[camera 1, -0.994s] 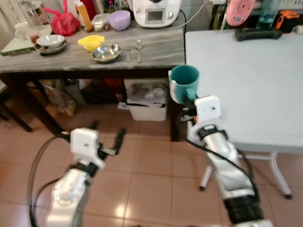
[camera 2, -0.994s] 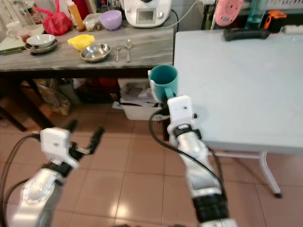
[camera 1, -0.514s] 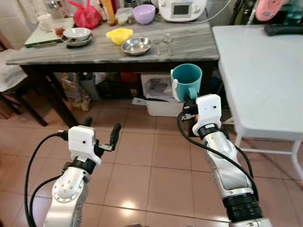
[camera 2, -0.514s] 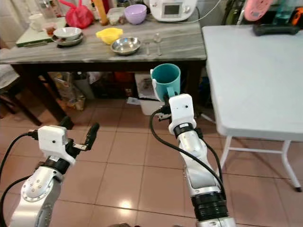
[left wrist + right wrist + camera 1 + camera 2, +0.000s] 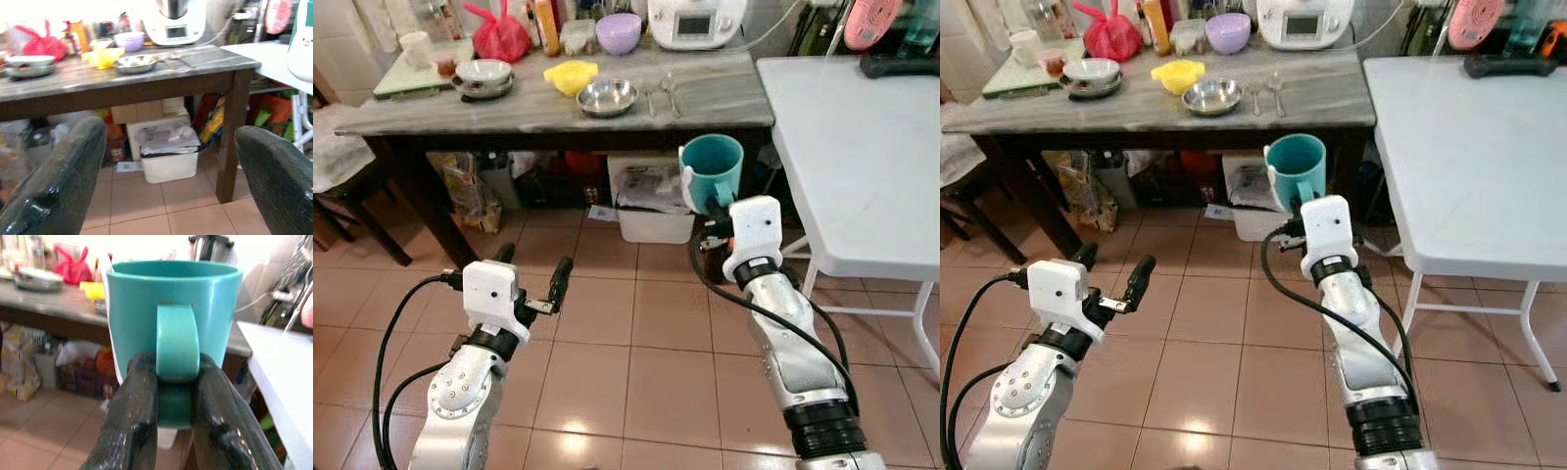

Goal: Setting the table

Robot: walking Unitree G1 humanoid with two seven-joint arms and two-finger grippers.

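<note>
Teal mug (image 5: pixel 711 172) sits mid-frame, right gripper (image 5: pixel 173 396) clenched on its handle, mug upright, over the floor just off the corner of the grey table (image 5: pixel 705 96).

Change over the last second: whole view swung, so the camera moved. The white table (image 5: pixel 862 166), which took up much of the right side, is now cut back to the right edge; the grey table spreads across the top. The mug's spot against the arm is unchanged. My read: robot is turning or stepping with the mug, not placing yet; the mug is over neither table.

Left gripper (image 5: pixel 530 282) lower left, fingers spread, holding nothing.

Hard to tell:
- mug contents, inside only partly visible
- white table's far right, cut off
- spoons (image 5: pixel 1265 94) beside the steel bowl (image 5: pixel 1212 96), small, count unclear
- clutter under the grey table, in shade
</note>
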